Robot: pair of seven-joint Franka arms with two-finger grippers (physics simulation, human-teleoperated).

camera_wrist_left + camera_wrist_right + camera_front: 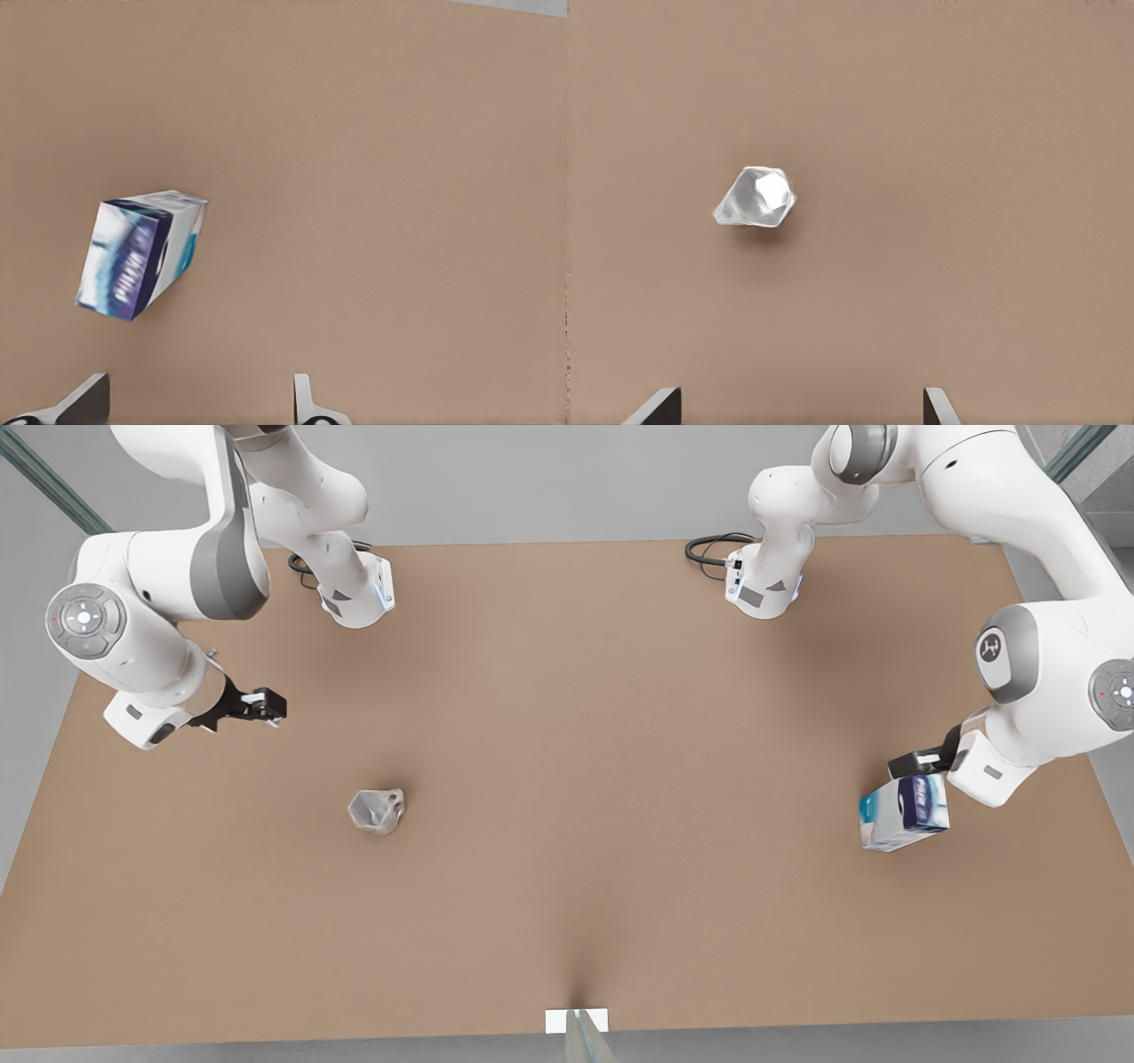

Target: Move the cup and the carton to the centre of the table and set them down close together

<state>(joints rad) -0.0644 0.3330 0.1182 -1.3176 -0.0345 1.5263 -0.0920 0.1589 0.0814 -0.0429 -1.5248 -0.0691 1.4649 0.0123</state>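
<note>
In the front view, the cup point(377, 810) sits on the tan surface point(602, 779) toward that view's left, a little nearer than mid-depth, well apart from the carton point(904, 812) at the view's far right. The right hand point(266, 707) hangs above the surface farther back and to the left of the cup, clear of it. The left hand point(912, 763) hangs just behind the carton's far edge; whether it touches cannot be told here.

In the left wrist view, the carton point(140, 253) lies tilted on the bare surface point(381, 177), ahead of the left hand point(195, 403), whose fingers point(305, 400) are spread wide, holding nothing.

In the right wrist view, the cup point(755, 197) rests alone on the surface point(948, 177), ahead of the right hand point(802, 407), its fingers point(939, 407) parted wide and empty.
</note>
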